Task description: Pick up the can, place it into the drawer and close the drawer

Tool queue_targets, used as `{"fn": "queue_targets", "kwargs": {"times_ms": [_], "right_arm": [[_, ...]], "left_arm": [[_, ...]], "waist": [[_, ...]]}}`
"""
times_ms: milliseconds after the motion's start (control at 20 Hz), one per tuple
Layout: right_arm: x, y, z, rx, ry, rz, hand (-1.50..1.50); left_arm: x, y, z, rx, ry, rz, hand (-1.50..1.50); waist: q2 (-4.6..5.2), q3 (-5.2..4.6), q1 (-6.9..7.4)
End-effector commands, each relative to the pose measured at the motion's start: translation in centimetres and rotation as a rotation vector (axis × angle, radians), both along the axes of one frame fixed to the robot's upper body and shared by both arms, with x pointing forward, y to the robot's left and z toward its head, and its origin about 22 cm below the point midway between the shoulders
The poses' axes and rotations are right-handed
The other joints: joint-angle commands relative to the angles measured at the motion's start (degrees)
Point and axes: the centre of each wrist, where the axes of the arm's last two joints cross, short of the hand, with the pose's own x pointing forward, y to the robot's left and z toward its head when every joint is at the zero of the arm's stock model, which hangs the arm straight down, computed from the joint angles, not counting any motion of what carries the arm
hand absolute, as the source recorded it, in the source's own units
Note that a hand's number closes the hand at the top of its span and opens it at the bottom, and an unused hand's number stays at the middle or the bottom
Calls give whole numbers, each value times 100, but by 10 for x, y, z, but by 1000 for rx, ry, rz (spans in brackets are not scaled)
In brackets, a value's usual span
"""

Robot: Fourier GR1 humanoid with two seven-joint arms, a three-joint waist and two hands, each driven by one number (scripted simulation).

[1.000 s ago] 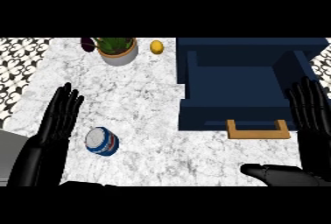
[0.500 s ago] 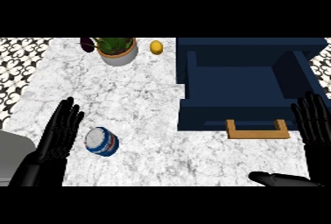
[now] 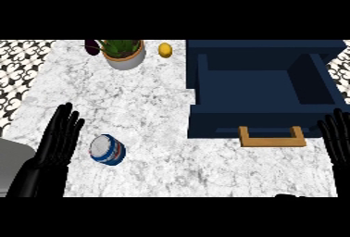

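Both hands flat, fingers straight, empty — can (image 3: 107, 149) just right of left hand (image 3: 56, 144) — drawer (image 3: 263, 95) open

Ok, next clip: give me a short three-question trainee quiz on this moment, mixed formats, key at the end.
1. True or false: the can already lies inside the drawer.
2. Multiple choice: which hand shows nearest the can? A) left hand B) right hand
3. Fill in: the drawer's wooden handle faces the robot, and the drawer stands ____.

Key: 1 false, it lies on the counter; 2 A; 3 open.
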Motion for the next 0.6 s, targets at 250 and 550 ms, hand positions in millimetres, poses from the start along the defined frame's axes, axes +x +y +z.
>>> {"fn": "queue_targets", "kwargs": {"times_ms": [250,550], "right_arm": [[0,-17,9,-5,7,-12,-150],[-2,-27,2,-29,5,-4,-150]], "left_arm": [[18,5,-22,3,17,19,-150],[30,17,-48,5,35,26,-150]], "waist": [[1,0,1],[3,-1,0]]}}
